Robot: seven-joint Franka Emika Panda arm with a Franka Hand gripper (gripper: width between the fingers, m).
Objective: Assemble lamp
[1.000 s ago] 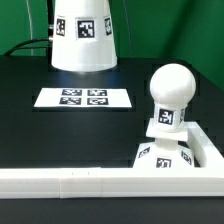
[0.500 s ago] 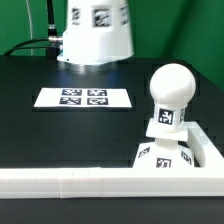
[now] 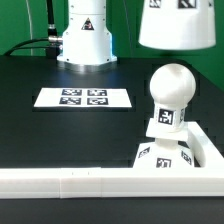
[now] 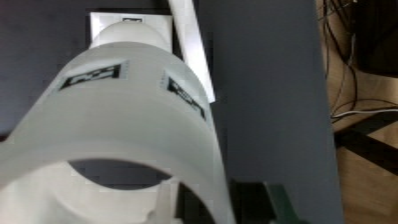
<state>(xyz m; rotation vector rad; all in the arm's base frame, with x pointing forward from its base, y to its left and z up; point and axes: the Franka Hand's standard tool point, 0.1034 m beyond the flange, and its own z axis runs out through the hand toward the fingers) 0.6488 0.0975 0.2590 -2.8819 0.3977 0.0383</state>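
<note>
The cup-like white shade [image 3: 176, 24] hangs in the air at the exterior view's upper right, above the ball-topped bulb [image 3: 171, 88]. The bulb stands upright on the blocky square base [image 3: 164, 156], which sits in the corner of the rail. My gripper itself is out of the exterior view, above the frame. In the wrist view the shade [image 4: 134, 120] fills most of the picture, its open narrow end toward the camera. My gripper [image 4: 210, 205] is shut on the shade's wall at that rim, and a dark finger [image 4: 267, 203] shows outside the wall.
The marker board [image 3: 84, 97] lies flat on the black table, left of the lamp base. A long white rail [image 3: 90, 181] runs along the front edge and turns up the right side. The arm's white pedestal [image 3: 85, 38] stands at the back.
The shade has moved from the exterior view's upper left, in front of the pedestal, up and to the right. It is now over the bulb. Bulb and base have not moved.
</note>
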